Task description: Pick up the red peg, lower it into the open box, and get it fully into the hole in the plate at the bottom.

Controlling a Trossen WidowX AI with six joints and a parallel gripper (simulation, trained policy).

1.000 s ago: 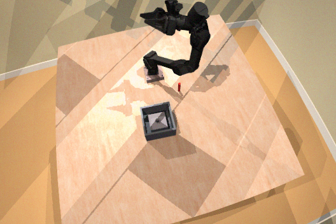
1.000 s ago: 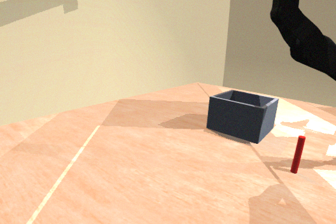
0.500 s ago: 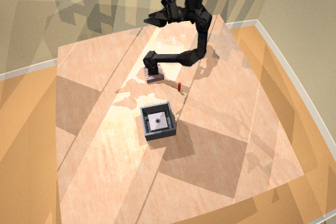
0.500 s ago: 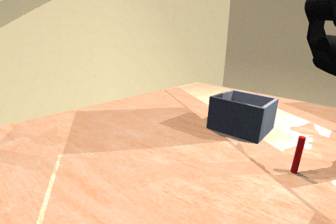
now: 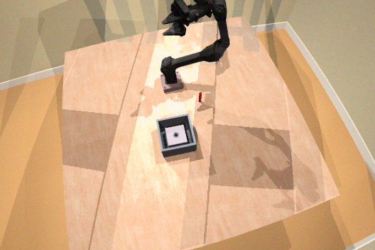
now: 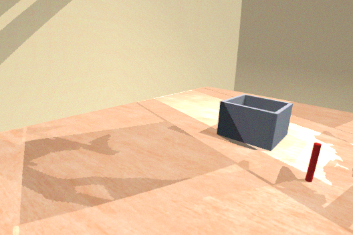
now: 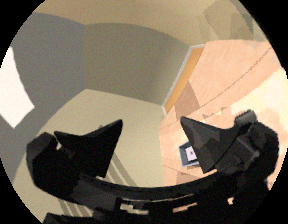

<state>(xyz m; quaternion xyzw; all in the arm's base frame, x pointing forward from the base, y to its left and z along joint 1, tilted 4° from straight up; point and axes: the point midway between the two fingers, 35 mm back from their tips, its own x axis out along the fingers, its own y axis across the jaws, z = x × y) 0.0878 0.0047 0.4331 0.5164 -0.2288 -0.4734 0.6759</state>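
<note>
The red peg (image 5: 200,96) (image 6: 313,162) stands upright on the table, outside the box. The open grey box (image 5: 179,152) (image 6: 247,124) stands on the table nearby; it also shows small in the wrist view (image 7: 183,158), partly behind a finger. A white plate (image 5: 171,139) with a dark round hole (image 5: 176,135) lies at the box's bottom. My gripper (image 5: 164,28) (image 7: 151,120) is open and empty, raised high above the table at the back, far from the peg and the box. It is out of view in the exterior view.
The arm's base (image 5: 172,87) stands on the table (image 5: 248,93) behind the box, with the peg in front of it and to its right. Shadows of the arm fall across the table. Walls (image 6: 134,37) stand beyond the table's edges.
</note>
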